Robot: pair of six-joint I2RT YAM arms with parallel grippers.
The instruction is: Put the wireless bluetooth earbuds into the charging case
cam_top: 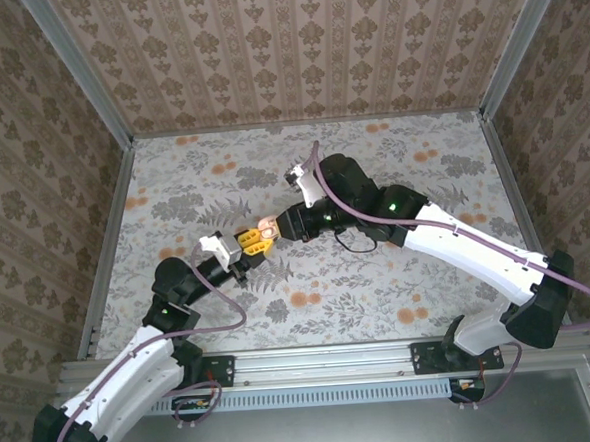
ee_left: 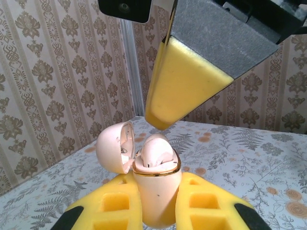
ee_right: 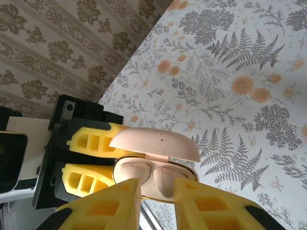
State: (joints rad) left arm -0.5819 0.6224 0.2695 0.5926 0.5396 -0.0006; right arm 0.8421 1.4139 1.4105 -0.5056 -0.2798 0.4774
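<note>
While it sat clamped between the closed yellow foam fingers (ee_left: 206,203) of the left end effector (ee_left: 156,184), the charging case (ee_left: 156,206) stood upright and clear of the desk (cam_top: 380,296). Only its lower half was gripped. Its pale pink body rose above the fingertips, edged at the mouth by a thin gold rim (ee_left: 158,170). The lid (ee_left: 114,146) was swung open on its hinge and leaned off to one side of the left end effector's grip.

Inside the open case lay the earbuds (ee_right: 165,178). The right wrist view showed two rounded pale shapes side by side in the wells under the raised lid (ee_right: 153,143). The left wrist view showed one domed bud (ee_left: 156,148) standing a little proud of the rim.

The right end effector (ee_right: 157,184) hung directly over the mouth of the case. Its yellow fingers (ee_right: 105,208) were parted by a narrow gap with nothing gripped between them. One fingertip (ee_left: 182,86) was just above the seated bud and did not appear to touch it.

From above, the two end effectors (cam_top: 256,238) (cam_top: 277,226) met tip to tip near the middle of the floral desk, with the case (cam_top: 266,230) between them. Patterned walls (cam_top: 294,41) enclosed the desk beyond the right end effector.
</note>
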